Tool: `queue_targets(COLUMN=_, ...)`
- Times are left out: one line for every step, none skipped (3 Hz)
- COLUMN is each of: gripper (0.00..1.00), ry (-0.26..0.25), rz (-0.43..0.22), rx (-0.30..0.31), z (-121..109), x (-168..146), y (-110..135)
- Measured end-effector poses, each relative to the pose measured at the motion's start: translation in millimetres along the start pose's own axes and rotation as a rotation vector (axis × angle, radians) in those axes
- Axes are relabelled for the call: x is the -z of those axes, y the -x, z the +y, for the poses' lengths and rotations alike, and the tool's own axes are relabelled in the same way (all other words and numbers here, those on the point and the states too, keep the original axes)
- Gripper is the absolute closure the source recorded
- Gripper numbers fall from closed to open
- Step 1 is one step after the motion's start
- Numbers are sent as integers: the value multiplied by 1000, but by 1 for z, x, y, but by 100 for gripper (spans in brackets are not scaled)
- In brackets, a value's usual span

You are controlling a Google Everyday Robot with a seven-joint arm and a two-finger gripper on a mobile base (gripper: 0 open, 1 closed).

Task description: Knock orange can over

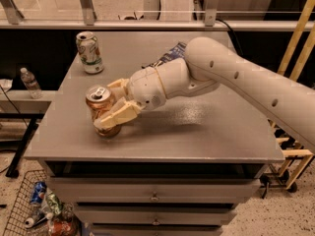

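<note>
The orange can [98,101] stands near the front left of the grey table [206,132], leaning slightly left. Its silver pull-tab top faces up. My gripper [105,105] has come in from the right and its two tan fingers straddle the can. The near finger [117,117] lies across the can's lower front and touches it. The far finger [116,85] sits just behind the can's top. The jaws stand open around the can. The can's base shows below the near finger.
A white and green can [89,52] stands upright at the table's back left. A blue packet [170,55] lies behind my arm. A water bottle [30,82] stands on a shelf to the left. A wire basket of cans [34,210] sits on the floor.
</note>
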State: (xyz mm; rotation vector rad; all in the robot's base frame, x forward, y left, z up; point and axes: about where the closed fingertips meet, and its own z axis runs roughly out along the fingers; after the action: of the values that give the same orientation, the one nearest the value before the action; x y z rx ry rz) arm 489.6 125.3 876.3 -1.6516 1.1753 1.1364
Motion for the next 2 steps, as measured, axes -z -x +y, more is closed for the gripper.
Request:
queue_targets(gripper=88, ry=-4, rz=-25, rx=8, z=-3, x=2, y=2)
queue_targets(gripper=100, ry=-25, rz=-23, rx=34, z=-8, x=16, y=9)
